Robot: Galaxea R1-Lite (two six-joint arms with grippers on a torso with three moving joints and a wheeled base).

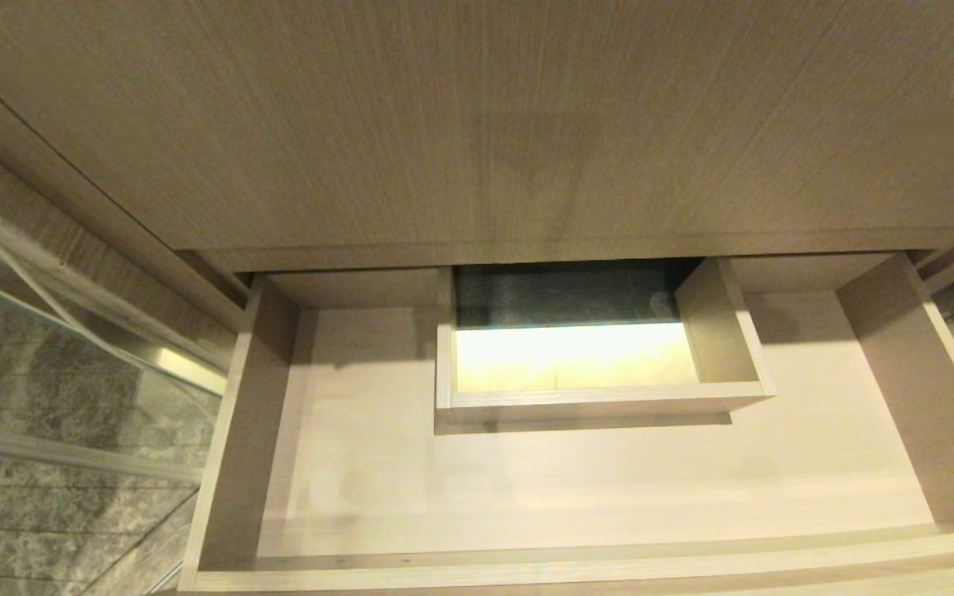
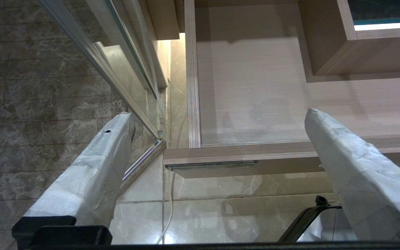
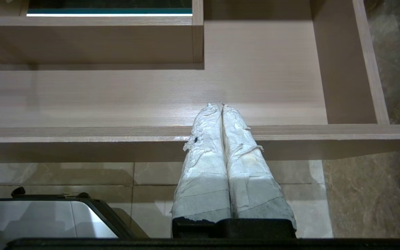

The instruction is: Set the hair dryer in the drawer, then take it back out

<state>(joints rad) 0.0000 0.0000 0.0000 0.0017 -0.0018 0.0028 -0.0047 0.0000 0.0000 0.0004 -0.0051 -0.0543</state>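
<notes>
Pale tile floor (image 3: pixel 221 180) sits nearest in both wrist views, under the two parked arms. Right pincer (image 3: pixel 222 107): taped fingers pressed together, closed on nothing, tips level with the drawer's front rail. Left pincer (image 2: pixel 217 114): fingers spread wide, empty, hanging just outside the drawer's front left corner, next to a glass panel (image 2: pixel 116 52).

Drawer (image 1: pixel 527 571) is pulled out wide open. Wood-grain walls, pale floor, boxed rectangular cut-out (image 1: pixel 601 401) at the middle of the back, with bright floor visible through it. Drawer's long axis runs left to right across the robot; both pincers sit on its near side, pointing in over the front rail.

Hair dryer: not in any view. Not in the drawer, not in either pincer, not on the visible floor. So direction from pincer to dryer can't be given, nor which arm is nearer, nor how it looks or lies.

Beyond the drawer, the tall wood-grain panel (image 1: pixel 477 124) fills the far view.

Judgement: empty drawer, empty pincers — either nothing is started or the cycle is finished; can't tell which.
</notes>
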